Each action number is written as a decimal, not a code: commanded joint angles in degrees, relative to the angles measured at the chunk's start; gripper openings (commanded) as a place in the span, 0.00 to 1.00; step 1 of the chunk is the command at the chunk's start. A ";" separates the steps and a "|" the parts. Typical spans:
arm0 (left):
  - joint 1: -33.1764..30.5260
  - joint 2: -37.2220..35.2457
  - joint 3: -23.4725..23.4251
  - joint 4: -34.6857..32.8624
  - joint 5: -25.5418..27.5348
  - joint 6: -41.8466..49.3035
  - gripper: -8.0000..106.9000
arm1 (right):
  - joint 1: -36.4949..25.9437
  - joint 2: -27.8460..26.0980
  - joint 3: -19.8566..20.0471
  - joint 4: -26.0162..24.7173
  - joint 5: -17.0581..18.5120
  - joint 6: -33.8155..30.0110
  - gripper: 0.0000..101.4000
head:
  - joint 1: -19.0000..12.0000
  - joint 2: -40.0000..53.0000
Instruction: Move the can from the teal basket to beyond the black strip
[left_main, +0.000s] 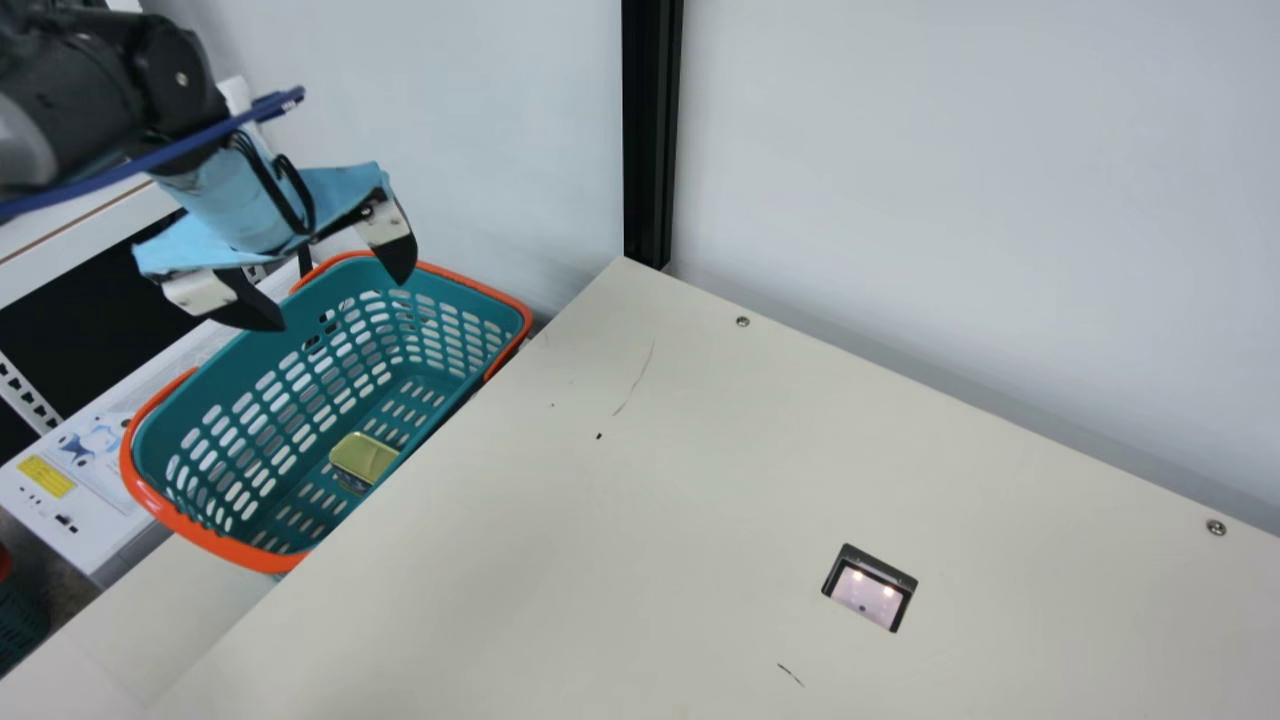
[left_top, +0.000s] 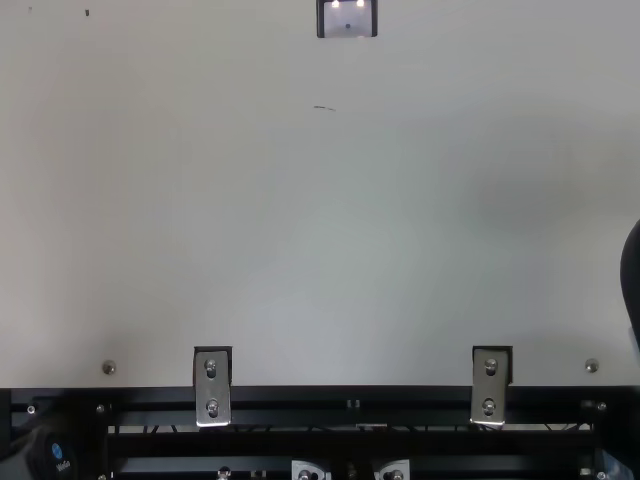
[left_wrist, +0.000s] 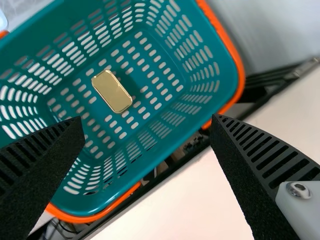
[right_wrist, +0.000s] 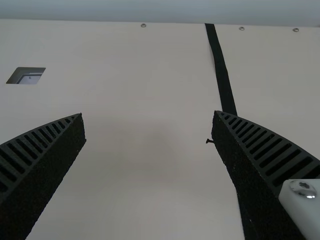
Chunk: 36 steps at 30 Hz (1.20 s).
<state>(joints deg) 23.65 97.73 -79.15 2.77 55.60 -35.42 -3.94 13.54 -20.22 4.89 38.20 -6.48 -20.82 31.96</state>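
In the main view my left gripper (left_main: 335, 290) hangs over the teal basket (left_main: 290, 400), fingers wide apart. The can (left_main: 362, 458), gold on top, lies low in the basket. From the left wrist, the same gripper (left_wrist: 147, 120) has nothing between its fingers, and the can (left_wrist: 112, 91) rests on the slotted bottom of the basket (left_wrist: 165, 65). My right gripper (right_wrist: 148, 116) stands open above the table in the right wrist view. The black strip (right_wrist: 222, 75) runs down the table there, partly hidden behind one finger of that gripper.
The cream table (left_main: 640, 520) has a rectangular cutout (left_main: 868, 590) with a device in it. A pale wall (left_main: 950, 200) and a black post (left_main: 652, 130) stand behind. The basket sits beside the table's left edge. Metal brackets (left_top: 212, 385) line the near edge in the top view.
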 joint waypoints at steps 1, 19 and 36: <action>0.44 3.78 -0.46 0.13 -0.72 -3.27 0.85 | 0.00 0.00 0.00 0.00 0.00 0.00 1.00 | -3.03 1.38; 4.61 23.54 -7.74 1.64 -4.16 -10.09 0.85 | 0.00 0.00 0.00 0.00 0.00 0.00 1.00 | -3.03 1.38; 6.88 37.09 -14.31 2.62 -3.54 -12.09 0.85 | 0.00 0.00 0.00 0.00 0.00 0.00 1.00 | -3.03 1.38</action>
<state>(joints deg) 30.60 134.45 -93.46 5.25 51.96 -47.35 -3.94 13.54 -20.22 4.89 38.20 -6.48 -20.53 31.96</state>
